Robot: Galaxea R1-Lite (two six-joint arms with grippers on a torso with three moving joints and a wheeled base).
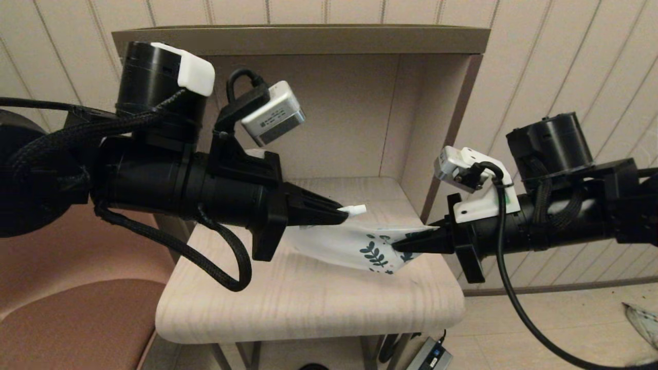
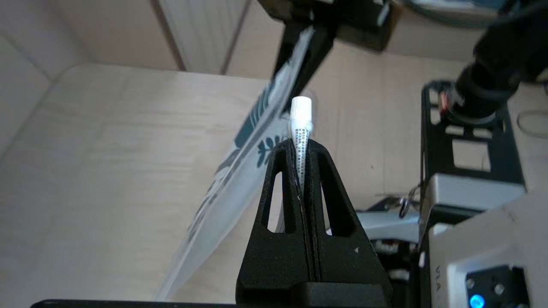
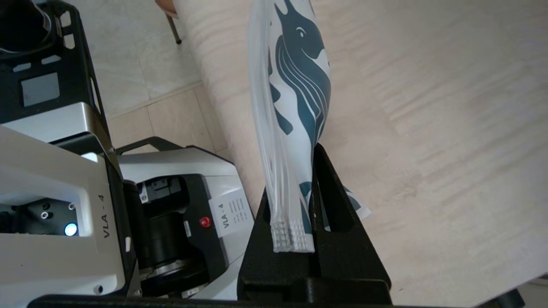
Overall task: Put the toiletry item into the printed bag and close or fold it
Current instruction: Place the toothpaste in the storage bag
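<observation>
Shelf walls (image 1: 437,118) close around bag (image 1: 339,246)

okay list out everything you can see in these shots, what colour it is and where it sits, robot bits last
toiletry item: one, white tube with fine print, pinched in the left gripper, cap end sticking out past the fingertips, above the bag
printed bag: one, white with dark teal leaf prints, held up off the shelf by its zip edge, stretching toward the left gripper
shelf: one, pale wood-grain board with a beige back and side panel, under both grippers
seat: one, reddish brown, low on the robot's left
left gripper: one, black, over the shelf, closed on the tube
right gripper: one, black, at the shelf's right edge, closed on the bag's zip edge
</observation>
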